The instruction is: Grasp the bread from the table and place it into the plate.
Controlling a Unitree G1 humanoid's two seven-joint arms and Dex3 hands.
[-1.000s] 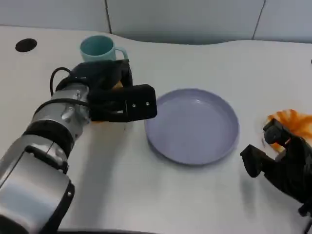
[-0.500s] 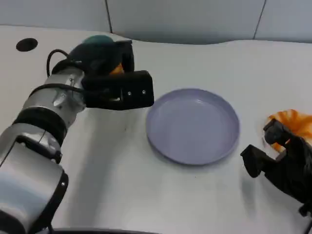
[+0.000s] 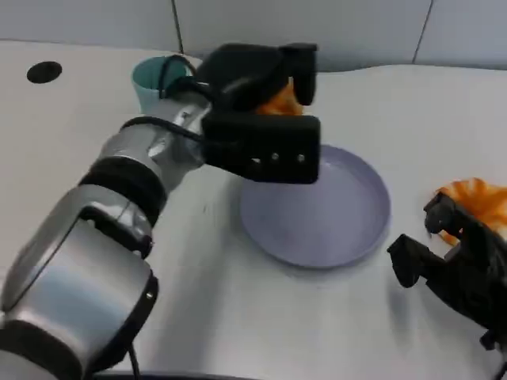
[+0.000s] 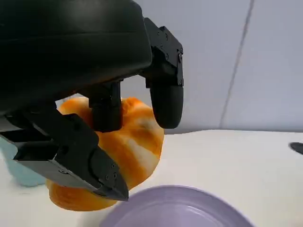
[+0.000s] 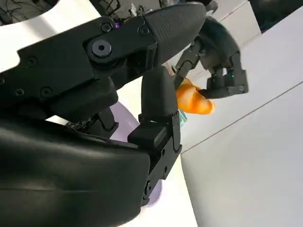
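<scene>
Left hand (image 3: 265, 119) grips the bread (image 3: 281, 101), fingers closed around it, raised above the far-left rim of the plate (image 3: 348, 229). Head view: only a small orange patch of the bread shows between the black fingers and the hand's shell; the rest is covered. Left wrist view: the bread (image 4: 118, 146) is much clearer, an orange roll with paler streaks, one finger (image 4: 163, 90) pressed on its top and another part of the hand across its near side. Its underside hangs free, with the lavender plate rim (image 4: 175, 208) just below and cut off by the frame edge.

The plate sits on the white worktop (image 3: 238, 317); its left portion is hidden behind the left hand. A teal cup (image 3: 150, 75) stands behind the left forearm, mostly visible; only its handle side is covered.

Right hand (image 3: 459, 265) lies at the worktop's near right edge, partly cut off by the frame. Fingers curled; cannot tell whether they hold anything. An orange item (image 3: 479, 198) lies just behind it, partly hidden, identity unclear.

Right wrist view: the left hand (image 5: 215, 52) with the bread (image 5: 194, 101) shows beyond the right hand's own fingers.
</scene>
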